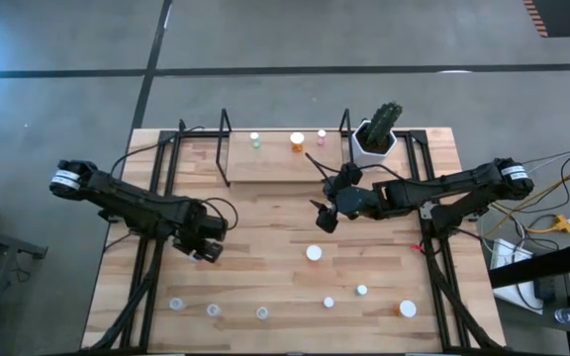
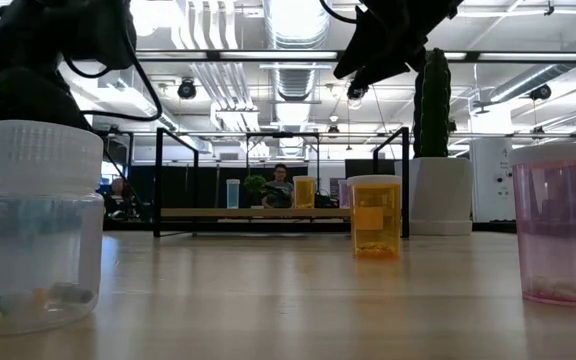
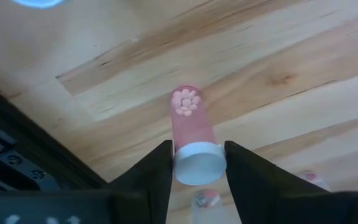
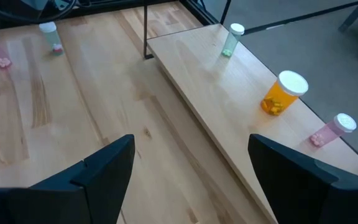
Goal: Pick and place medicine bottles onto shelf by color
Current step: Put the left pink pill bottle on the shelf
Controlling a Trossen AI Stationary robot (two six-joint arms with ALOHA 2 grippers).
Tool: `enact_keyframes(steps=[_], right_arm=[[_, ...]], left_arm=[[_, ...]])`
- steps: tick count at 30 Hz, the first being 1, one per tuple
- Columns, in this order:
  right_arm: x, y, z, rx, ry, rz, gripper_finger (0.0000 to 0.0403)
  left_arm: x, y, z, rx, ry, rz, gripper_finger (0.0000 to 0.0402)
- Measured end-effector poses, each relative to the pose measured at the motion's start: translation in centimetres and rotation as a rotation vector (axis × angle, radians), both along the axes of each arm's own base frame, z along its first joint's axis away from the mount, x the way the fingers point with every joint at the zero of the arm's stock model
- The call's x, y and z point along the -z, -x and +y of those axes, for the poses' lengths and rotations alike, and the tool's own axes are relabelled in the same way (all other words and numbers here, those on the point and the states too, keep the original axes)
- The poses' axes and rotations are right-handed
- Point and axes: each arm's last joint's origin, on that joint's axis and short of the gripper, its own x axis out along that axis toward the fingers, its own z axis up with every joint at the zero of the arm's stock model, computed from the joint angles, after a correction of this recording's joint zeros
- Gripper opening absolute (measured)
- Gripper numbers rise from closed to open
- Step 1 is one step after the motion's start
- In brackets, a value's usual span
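My left gripper [image 1: 204, 247] is low over the table's left half, shut on a pinkish white-capped medicine bottle [image 3: 190, 124]. My right gripper [image 1: 325, 213] hovers open and empty just in front of the shelf [image 1: 265, 163]; its wrist view shows the fingers spread wide [image 4: 191, 146]. The shelf board carries three upright bottles: a greenish one [image 4: 232, 38], an orange one [image 4: 283, 92] and a pinkish one [image 4: 331, 130]. Several more bottles stand on the near half of the table, among them a white-capped one [image 1: 314, 252] and an orange one [image 1: 407, 309]. My left gripper pinches the pinkish bottle between its two fingers at the white cap [image 3: 197, 168], the top end. The fingers come from above, pointing down, one on either side of the cap. The body with its pills [image 3: 185, 102] points down toward the table; whether the base rests there I cannot tell.
The white hexagonal cactus pot [image 1: 374, 138] stands at the shelf's right end, close behind my right arm. Black wire uprights [image 1: 226, 148] flank the shelf. Loose bottles line the near edge [image 1: 213, 311]. In the low view, a clear bottle [image 2: 38, 230] and a pink one [image 2: 553, 220] stand close.
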Motion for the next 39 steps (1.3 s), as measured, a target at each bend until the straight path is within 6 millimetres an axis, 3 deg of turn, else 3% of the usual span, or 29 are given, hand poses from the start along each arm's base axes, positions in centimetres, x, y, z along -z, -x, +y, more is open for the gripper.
enact_keyframes(steps=[7,12,16,21,25,30,34,39], right_arm=[[0.0,0.0,0.0,-0.001,0.001,0.0,0.0304],[0.0,0.0,0.0,-0.001,0.001,0.0,0.0304],[-0.2,0.4,0.0,-0.011,-0.005,0.017,0.0304],[-1.5,2.0,-0.1,-0.012,-0.018,0.078,0.0304],[-2.3,3.3,-0.3,0.016,-0.044,0.1,0.0304],[-2.9,4.6,-0.1,0.046,-0.099,0.059,0.0304],[-2.9,5.1,0.4,0.048,-0.143,0.035,0.0304],[-2.6,5.0,1.2,0.037,-0.172,0.032,0.0304]], left_arm=[[-0.6,-0.3,-0.1,0.031,0.006,-0.032,0.0118],[-3.1,-1.7,-0.4,0.075,0.05,-0.137,0.0118],[-6.5,-4.1,-0.2,0.092,0.068,-0.311,0.0118],[-10.0,-8.8,1.4,0.109,0.034,-0.472,0.0118],[-10.9,-13.6,4.3,0.163,-0.033,-0.523,0.0118],[-11.4,-17.7,9.3,0.243,-0.116,-0.472,0.0118],[-12.0,-19.0,13.8,0.269,-0.212,-0.398,0.0118],[-11.7,-18.9,19.1,0.25,-0.275,-0.282,0.0118]])
